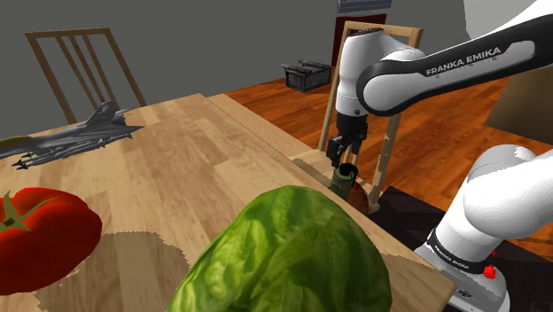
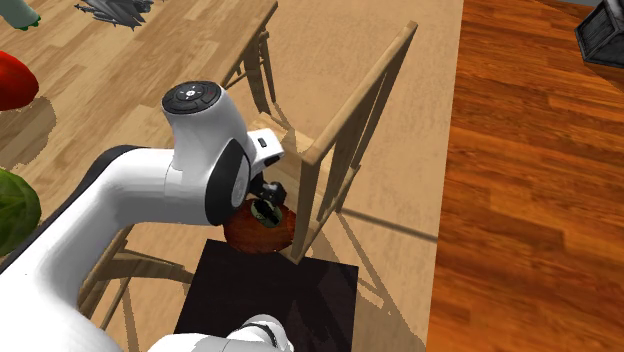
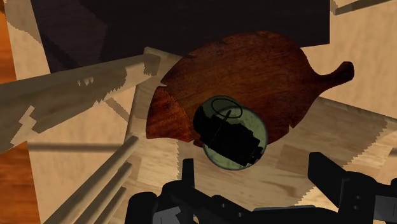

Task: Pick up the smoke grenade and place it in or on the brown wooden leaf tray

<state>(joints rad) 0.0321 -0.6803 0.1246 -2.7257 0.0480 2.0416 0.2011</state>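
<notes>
Pale wooden chair by the table's edge: grenade set on the leaf tray.
The olive smoke grenade (image 3: 230,133) stood upright on the brown tray (image 3: 254,70), below the gripper (image 1: 342,159), whose fingers (image 3: 331,172) were spread and empty. It looked like a stiff, smooth can, best pinched across its round body.

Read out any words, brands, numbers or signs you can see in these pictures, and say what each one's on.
"FRANKA EMIKA": on the arm's upper link, in the shoulder view.
Small dark lettering on the arm's lower link, near the stand: too small to read.
Nothing else is readable.
</notes>
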